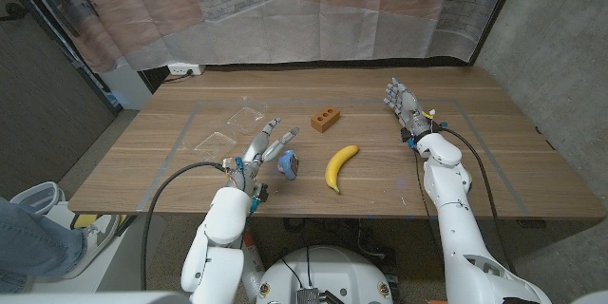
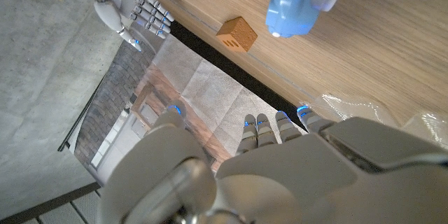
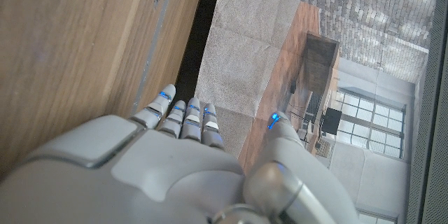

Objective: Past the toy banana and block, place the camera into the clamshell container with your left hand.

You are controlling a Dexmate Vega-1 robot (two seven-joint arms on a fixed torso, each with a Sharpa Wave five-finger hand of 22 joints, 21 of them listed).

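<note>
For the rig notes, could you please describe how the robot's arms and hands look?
Both arms are glossy white rounded shells with black cables running alongside. The left hand and right hand are silver-grey metal with small blue lights near the fingertips.

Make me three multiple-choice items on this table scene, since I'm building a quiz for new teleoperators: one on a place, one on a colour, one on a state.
1. Where does the blue camera lie?
A. inside the clamshell container
B. on the table beside the left hand
C. on top of the block

2. What colour is the block?
A. green
B. white
C. orange-brown

3. What is the left hand doing?
A. holding nothing, fingers apart
B. gripping the banana
C. pressing the container shut

Answers: 1 B, the head view shows it on the wood next to the hand, with the clamshell container farther back. 2 C, its colour is plain beside the yellow toy banana. 3 A, its fingers are spread with nothing between them.
</note>
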